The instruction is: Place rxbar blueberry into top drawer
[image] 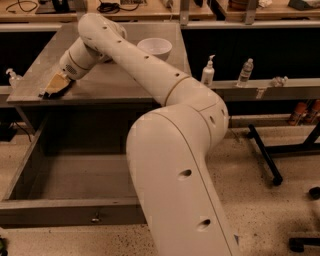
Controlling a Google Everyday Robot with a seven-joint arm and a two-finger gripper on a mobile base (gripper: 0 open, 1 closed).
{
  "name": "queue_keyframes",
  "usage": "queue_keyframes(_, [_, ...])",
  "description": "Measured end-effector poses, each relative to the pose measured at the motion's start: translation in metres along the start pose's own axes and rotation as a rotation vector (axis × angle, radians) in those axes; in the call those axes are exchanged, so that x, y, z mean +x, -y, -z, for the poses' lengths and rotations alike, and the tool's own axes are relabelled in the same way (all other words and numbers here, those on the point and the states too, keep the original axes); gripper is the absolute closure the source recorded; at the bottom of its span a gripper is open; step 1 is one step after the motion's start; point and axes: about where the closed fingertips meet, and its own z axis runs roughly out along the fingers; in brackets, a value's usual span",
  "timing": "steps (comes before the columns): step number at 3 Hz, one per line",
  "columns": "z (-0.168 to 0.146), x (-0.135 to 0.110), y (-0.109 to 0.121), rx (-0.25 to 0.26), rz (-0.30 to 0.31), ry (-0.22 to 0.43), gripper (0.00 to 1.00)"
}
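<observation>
Gripper (pixel 54 86) at table (pixel 125 82) edge, on rxbar blueberry (pixel 46 94); grip cannot be told; open top drawer (pixel 65 212) lies directly below

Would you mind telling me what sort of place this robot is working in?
Likely a lab or workshop: a grey worktable with its top drawer open below, cable-strewn benches behind, and a pump bottle on a side ledge. The gripper is low over the table's near-left corner.
</observation>
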Motion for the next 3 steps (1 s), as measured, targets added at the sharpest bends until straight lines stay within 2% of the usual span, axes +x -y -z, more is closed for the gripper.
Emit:
queue_keyframes(1, [0.0002, -0.0002, 0.0000, 0.000, 0.001, 0.000, 0.97])
queue_keyframes(3, [0.0004, -0.0003, 0.0000, 0.000, 0.001, 0.000, 1.00])
